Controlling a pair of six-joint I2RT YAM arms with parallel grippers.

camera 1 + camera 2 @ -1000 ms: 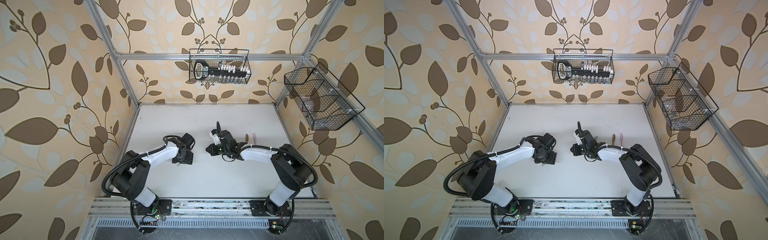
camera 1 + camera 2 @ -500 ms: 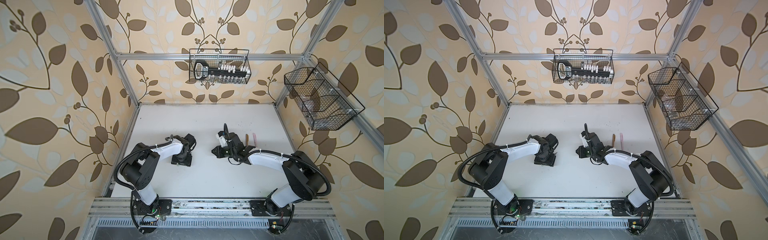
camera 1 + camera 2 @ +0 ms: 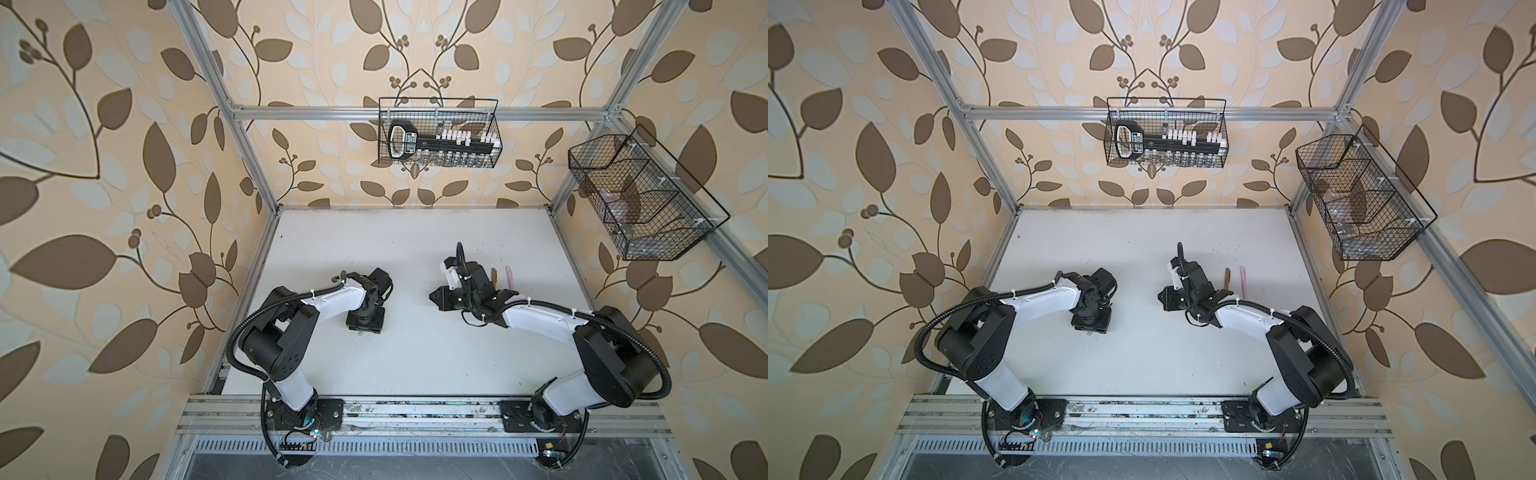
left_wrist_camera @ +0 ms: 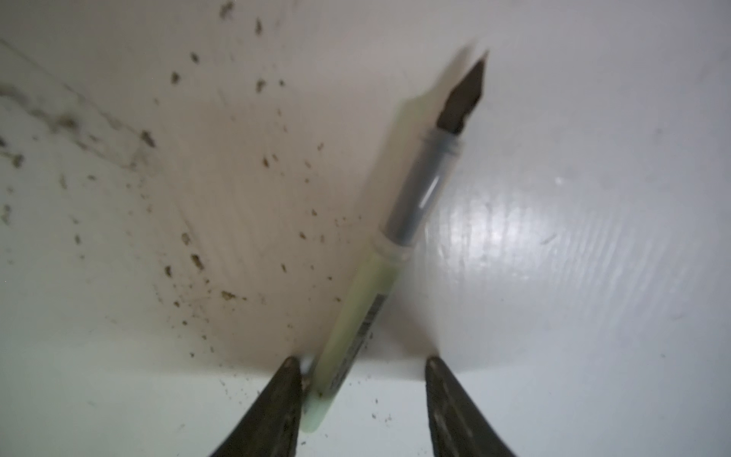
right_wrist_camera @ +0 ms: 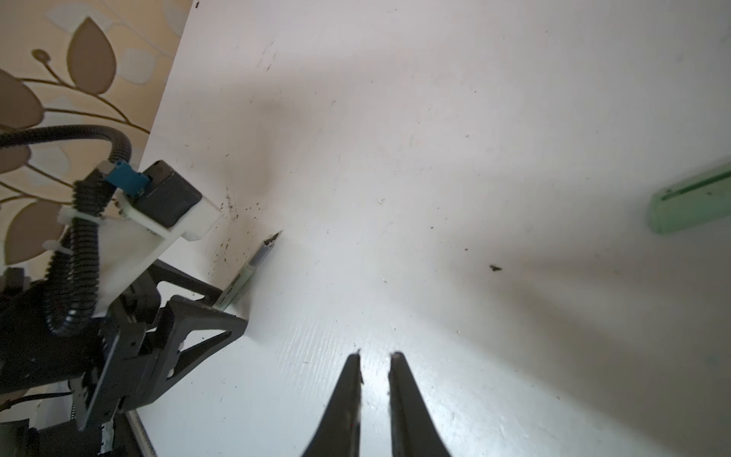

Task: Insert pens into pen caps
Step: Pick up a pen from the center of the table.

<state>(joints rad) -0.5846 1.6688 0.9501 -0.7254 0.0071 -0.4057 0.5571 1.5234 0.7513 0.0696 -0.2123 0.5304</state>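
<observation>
Both top views look steeply down over the whole desk (image 3: 415, 232) from its front edge. Wrist cameras peer closely past the left gripper (image 4: 360, 360) and right gripper (image 5: 375, 356).

A slim pale green pen (image 4: 368, 300) is lying uncapped on the white table (image 4: 553, 277), dark tip bared, with a pale green tubular cap (image 5: 690, 205) lying well apart and a brown pen (image 3: 493, 275) and a pink pen (image 3: 508, 274) lying side by side.

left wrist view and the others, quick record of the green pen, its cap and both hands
green pen: uncapped, flat on the table, dark tip bare
left hand: open, around the pen's rear end, one finger touching it
right hand: nearly shut, empty
green cap: on the table, clear of both hands
others: brown pen, pink pen side by side near the right arm
</observation>
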